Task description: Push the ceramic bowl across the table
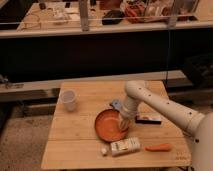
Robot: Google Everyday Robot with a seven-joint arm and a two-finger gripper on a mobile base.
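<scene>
Camera view, the only 1 I have: a square wooden table [82, 152] seen from above and in front, with a dark rail and a cluttered bench behind it.

The orange-brown bowl [107, 126] sits upright near the middle of the table, a little closer to the front edge than to the back edge. My white arm [162, 109] reaches in from the right edge and bends down over it. The gripper [123, 123] is low at the bowl's right rim, and it looks to be touching or just inside that rim. I cannot tell whether the gripper is released or clenched.

A pale cup [68, 100] stands near the back-left corner, well apart from the bowl. A white bottle [125, 146] lies on its side just in front of the bowl, close to the front edge. An orange carrot [158, 147] lies toward the front-right corner. A dark flat packet [148, 119] lies right of the gripper, and a small blue item [116, 104] lies just behind the bowl.

My judgement: the approach is done and the contact looks made. With the bowl mid-table, most of the push across is left.
</scene>
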